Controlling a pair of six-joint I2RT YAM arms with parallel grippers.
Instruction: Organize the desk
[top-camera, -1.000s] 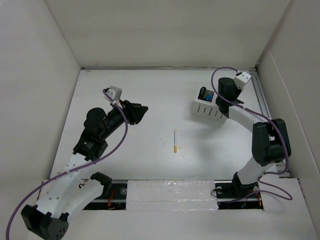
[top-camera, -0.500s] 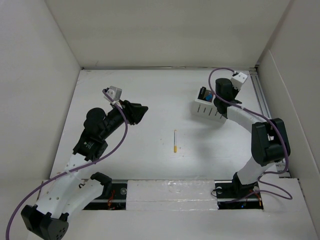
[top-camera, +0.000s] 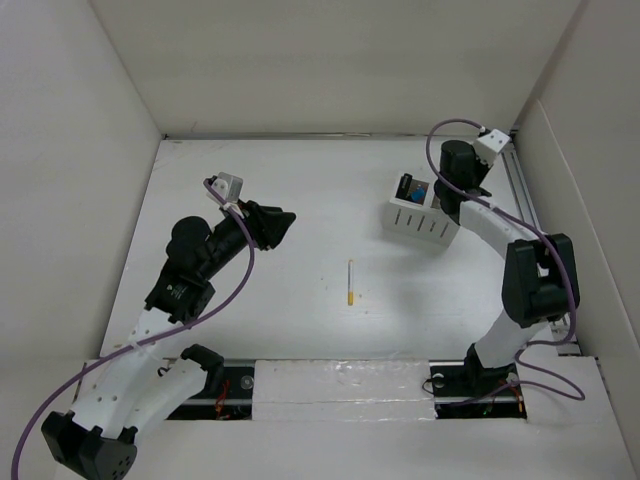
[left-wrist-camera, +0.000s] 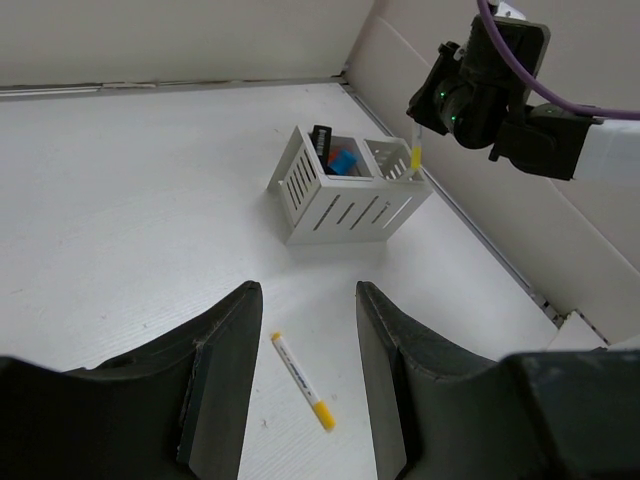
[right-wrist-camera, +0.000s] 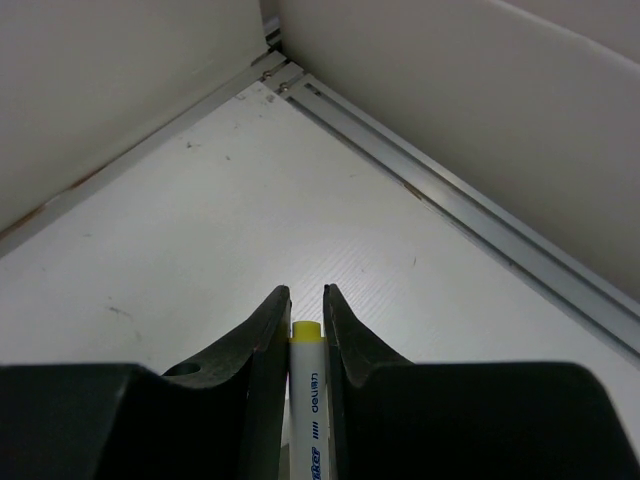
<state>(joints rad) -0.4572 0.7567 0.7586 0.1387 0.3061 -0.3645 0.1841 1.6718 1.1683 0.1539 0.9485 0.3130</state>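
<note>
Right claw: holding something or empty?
Holding. The right claw is shut on a yellow-capped marker, which the right wrist view shows pinched between its jaws.

Open middle, crowded far-right corner

The tabletop (top-camera: 280, 190) is bare across its left and centre, apart from a loose marker (top-camera: 350, 282) lying flat mid-table, well away from everything else. The slotted organizer (top-camera: 420, 217) stands at the far right. The right gripper (right-wrist-camera: 305, 292) hangs over its rail-side corner, clamped on a held marker (right-wrist-camera: 306, 400). Only a narrow strip separates the organizer from the metal rail (top-camera: 523, 190). White wall panels (top-camera: 90, 150) close three sides.
</note>
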